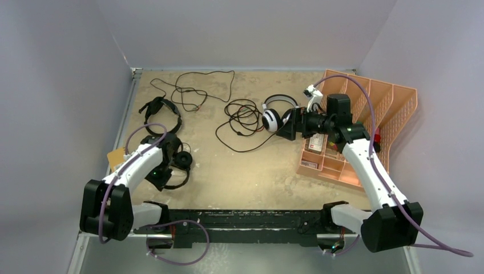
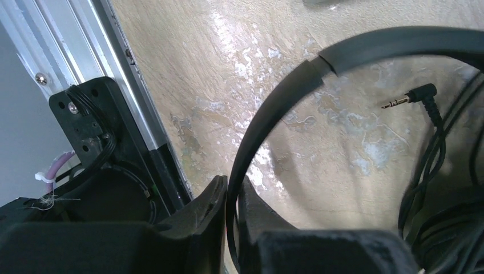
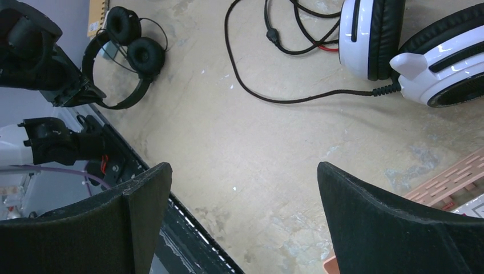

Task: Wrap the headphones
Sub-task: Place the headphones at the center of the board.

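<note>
Barely begun. Left gripper [image 2: 231, 194] clamped on headband of small black headphones [image 2: 371, 43], near left. Right gripper [image 3: 242, 171] wide open, empty, beside white-and-black headphones [image 3: 371, 34], far centre. Larger black pair [image 1: 160, 111] far left. All cables [image 1: 240, 117] loose; three wraps left.

The left arm [image 1: 140, 162] and right arm [image 1: 365, 165] wear white shells over black joints, each trailing a looping purple cable [image 1: 342, 76]; their fingers [image 3: 388, 228] are matte black wedges.
</note>
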You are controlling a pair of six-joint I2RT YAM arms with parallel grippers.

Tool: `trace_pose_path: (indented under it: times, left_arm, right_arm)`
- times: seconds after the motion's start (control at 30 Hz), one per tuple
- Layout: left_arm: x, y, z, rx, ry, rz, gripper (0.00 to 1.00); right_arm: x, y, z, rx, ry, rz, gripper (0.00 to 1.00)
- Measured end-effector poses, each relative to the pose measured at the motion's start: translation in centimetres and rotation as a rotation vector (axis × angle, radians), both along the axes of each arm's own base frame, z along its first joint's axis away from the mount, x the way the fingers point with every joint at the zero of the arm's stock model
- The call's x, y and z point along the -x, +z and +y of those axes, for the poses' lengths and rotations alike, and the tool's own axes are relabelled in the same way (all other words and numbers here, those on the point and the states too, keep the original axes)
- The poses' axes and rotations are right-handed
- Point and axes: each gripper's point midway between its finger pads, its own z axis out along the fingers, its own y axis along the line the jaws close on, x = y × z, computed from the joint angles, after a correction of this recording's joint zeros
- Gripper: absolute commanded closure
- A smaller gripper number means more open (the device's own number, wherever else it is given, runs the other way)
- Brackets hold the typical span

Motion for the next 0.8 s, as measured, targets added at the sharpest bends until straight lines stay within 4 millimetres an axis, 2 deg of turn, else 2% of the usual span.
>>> trace_pose_path:
  times: [0.1,0.23,0.37,0.5,0.63,0.8]
  left_arm:
    - [0.1,-0.2,0.1,-0.013,0.012,0.016,0.74]
    - [0.1,-0.2,0.2,-0.016,0.016,0.017,0.49]
    - [0.1,-0.2,0.2,-0.015,0.014,0.02,0.38]
    - [0.0,0.3,0.1,-0.006,0.003,-0.005,0.35]
    - [-1.3,2.5,-0.1,0.017,-0.018,-0.103,0.31]
    - [-3.0,7.1,-0.1,0.039,-0.07,-0.275,0.28]
  right_arm:
    - [-0.3,0.0,-0.2,0.013,-0.009,0.002,0.01]
    - [-1.3,0.4,-0.5,0.034,-0.031,-0.013,0.01]
    - [-2.1,0.0,-0.8,0.059,-0.056,-0.01,0.01]
    - [-2.8,-0.7,-1.1,0.083,-0.072,0.013,0.01]
    - [-3.9,-1.3,-1.4,0.113,-0.088,0.038,0.01]
    - [-5.1,-2.1,-1.9,0.155,-0.118,0.064,0.01]
